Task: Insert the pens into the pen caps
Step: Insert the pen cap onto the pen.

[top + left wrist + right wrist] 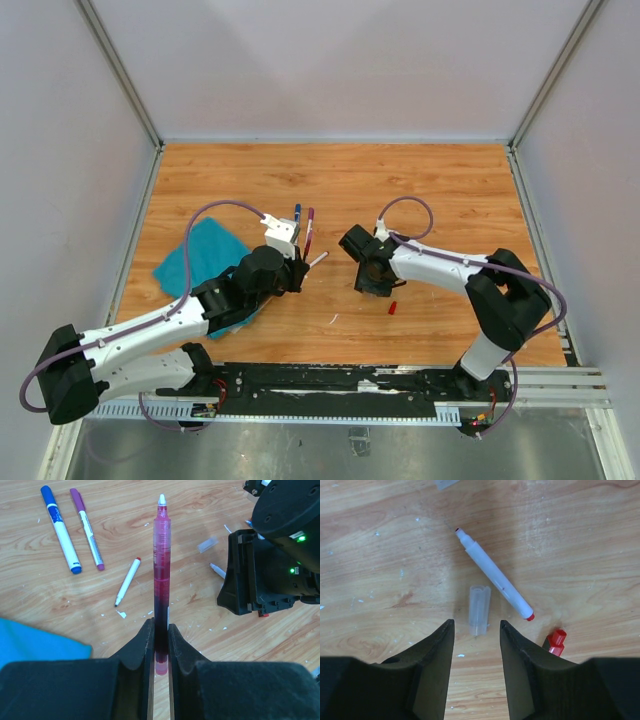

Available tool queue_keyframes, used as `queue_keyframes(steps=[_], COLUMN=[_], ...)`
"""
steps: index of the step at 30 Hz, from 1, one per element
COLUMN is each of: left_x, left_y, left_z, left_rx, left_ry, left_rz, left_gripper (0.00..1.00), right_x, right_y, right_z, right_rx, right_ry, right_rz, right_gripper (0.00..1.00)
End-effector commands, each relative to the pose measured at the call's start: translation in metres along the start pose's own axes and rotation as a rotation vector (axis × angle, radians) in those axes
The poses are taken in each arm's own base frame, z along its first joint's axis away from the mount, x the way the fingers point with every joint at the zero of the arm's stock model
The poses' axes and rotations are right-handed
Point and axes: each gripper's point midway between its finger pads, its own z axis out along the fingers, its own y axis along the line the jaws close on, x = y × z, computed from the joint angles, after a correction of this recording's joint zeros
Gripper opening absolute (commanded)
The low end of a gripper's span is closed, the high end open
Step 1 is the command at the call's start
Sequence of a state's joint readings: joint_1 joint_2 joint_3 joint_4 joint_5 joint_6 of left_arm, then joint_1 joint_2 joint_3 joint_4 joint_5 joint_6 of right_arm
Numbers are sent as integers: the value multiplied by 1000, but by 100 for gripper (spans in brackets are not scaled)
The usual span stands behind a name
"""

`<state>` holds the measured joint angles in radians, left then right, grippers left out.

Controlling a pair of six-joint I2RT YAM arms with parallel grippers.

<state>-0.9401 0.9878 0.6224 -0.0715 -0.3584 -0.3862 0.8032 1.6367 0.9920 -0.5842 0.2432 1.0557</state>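
Left gripper clamped on a red pen; right gripper partly open over a clear cap.

The left gripper pinches a translucent red pen by its lower barrel. The pen sticks straight out past the fingers above the wooden table, with its white tip bare at the far end. The right gripper has its fingers parted and grips nothing; a clear cap lies flat on the wood just ahead of the tips. Just beside the cap lies an uncapped white pen with a red nib and a red end plug, and a red cap sits near that plug. A blue pen and a purple pen, both capped, lie side by side near a second white pen and a teal cloth.
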Motion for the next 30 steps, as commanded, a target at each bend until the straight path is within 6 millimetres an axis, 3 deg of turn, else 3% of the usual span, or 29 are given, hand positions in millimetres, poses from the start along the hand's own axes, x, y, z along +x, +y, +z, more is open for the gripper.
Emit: queue_keyframes(steps=[1, 9, 21, 25, 27, 30], left_x=[-6, -5, -10, -10, -10, -11], left_y=[0, 3, 9, 10, 11, 12], left_z=[-3, -4, -10, -10, -11, -12], left_rx=[-6, -16, -39, -42, -47, -53], left_ry=[-23, -22, -44, -47, -47, -52], left_rz=[-2, 4, -6, -6, -5, -6], left_gripper=[0, 1, 1, 1, 1, 0], right_x=[0, 1, 5, 2, 9, 12], right_y=[-8, -9, -8, 9, 23, 28], right_z=[3, 12, 17, 10, 4, 0], right_rx=[79, 109, 55, -72, -184, -264], right_ry=[-18, -12, -15, -27, 7, 2], right_rz=[-23, -36, -85, -229, -371, -479], right_gripper=[42, 35, 7, 1, 1, 1])
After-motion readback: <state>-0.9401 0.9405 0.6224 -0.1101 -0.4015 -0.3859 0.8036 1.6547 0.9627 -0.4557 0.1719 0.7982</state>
